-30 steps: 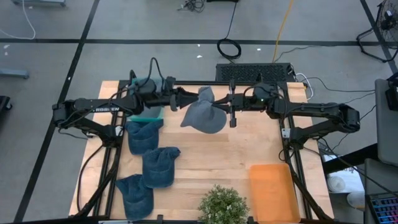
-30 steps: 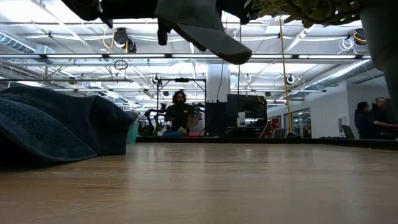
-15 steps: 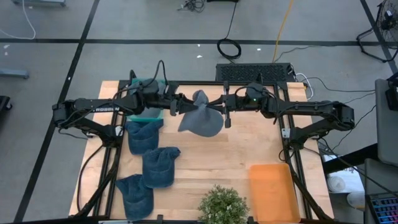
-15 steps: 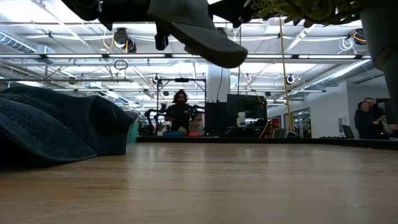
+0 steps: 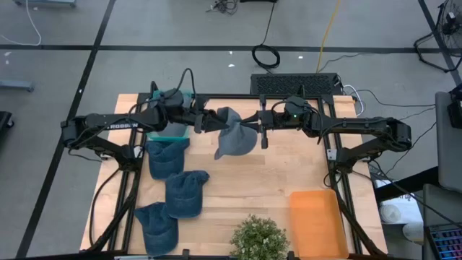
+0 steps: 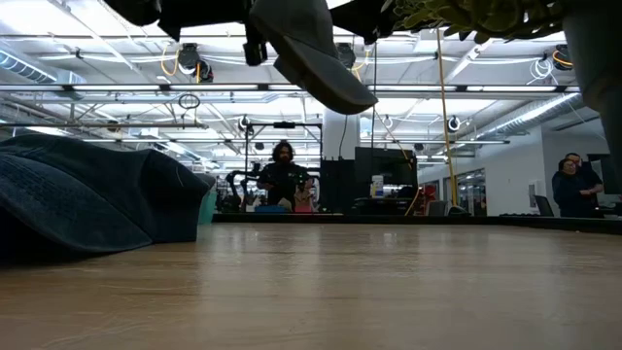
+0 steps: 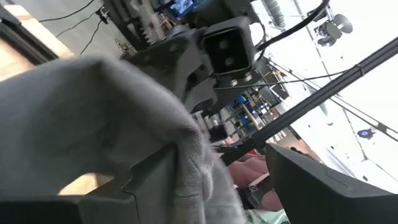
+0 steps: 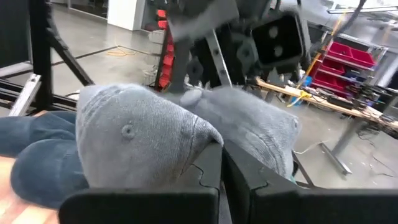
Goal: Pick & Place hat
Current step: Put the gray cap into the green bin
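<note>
A light grey hat (image 5: 232,139) hangs in the air over the table's far middle, between my two grippers; the low view shows it high above the wood (image 6: 311,49). My right gripper (image 5: 258,130) is at its right side, shut on it. My left gripper (image 5: 208,121) is at its left side, open: in its wrist view the grey cloth (image 7: 193,168) hangs between the spread fingers (image 7: 311,186) with a gap beside it. Whether the cloth touches a finger I cannot tell. My right gripper pinches a bunched fold of the hat's grey cloth (image 8: 208,134) between its two fingers (image 8: 205,180), beside the crown with its button (image 8: 127,130). It comes in roughly level from the table's right. The hat is lifted clear and sags below the fingers.
Three dark blue hats (image 5: 167,159) (image 5: 185,193) (image 5: 157,225) lie along the table's left side; one fills the left of the low view (image 6: 87,194). A teal bin (image 5: 173,131) sits under the left arm. An orange tray (image 5: 316,222) and a plant (image 5: 258,242) are near the front edge.
My right gripper has barely moved and is still shut on the hat. My left gripper has shifted slightly toward the table's front. The hat has gone from spread wide to narrower and steeper, and its low brim edge tips further down.
</note>
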Controlling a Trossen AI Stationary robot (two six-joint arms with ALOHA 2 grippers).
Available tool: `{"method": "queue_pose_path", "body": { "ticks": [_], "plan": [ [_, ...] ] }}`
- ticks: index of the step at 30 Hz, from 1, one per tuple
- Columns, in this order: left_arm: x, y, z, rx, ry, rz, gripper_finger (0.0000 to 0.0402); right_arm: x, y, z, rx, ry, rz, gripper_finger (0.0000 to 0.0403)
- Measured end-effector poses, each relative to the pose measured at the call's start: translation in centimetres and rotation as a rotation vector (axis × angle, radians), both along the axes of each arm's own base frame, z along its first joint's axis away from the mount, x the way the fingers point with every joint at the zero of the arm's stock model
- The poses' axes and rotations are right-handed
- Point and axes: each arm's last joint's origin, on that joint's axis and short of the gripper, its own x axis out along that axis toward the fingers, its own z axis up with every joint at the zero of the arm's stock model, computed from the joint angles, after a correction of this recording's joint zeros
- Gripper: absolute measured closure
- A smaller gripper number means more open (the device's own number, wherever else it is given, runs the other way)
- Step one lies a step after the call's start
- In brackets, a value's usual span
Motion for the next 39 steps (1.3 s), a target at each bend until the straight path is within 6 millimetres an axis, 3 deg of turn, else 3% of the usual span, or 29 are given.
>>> {"method": "queue_pose_path", "body": {
  "ticks": [11, 26, 39],
  "plan": [
    [0.1, 0.0, 2.0, 0.127, 0.244, 0.105, 0.0147, 0.0, -0.1, -0.1, -0.045, 0.009, -0.046, 0.0403],
    [0.2, -0.4, 1.9, 0.098, 0.277, 0.117, 0.0147, 0.4, 1.2, 0.2, -0.206, 0.007, -0.156, 0.0403],
    [0.4, -0.8, 1.7, 0.115, 0.284, 0.097, 0.0147, 0.4, 1.3, 0.3, -0.204, 0.004, -0.152, 0.0403]
  ]
}}
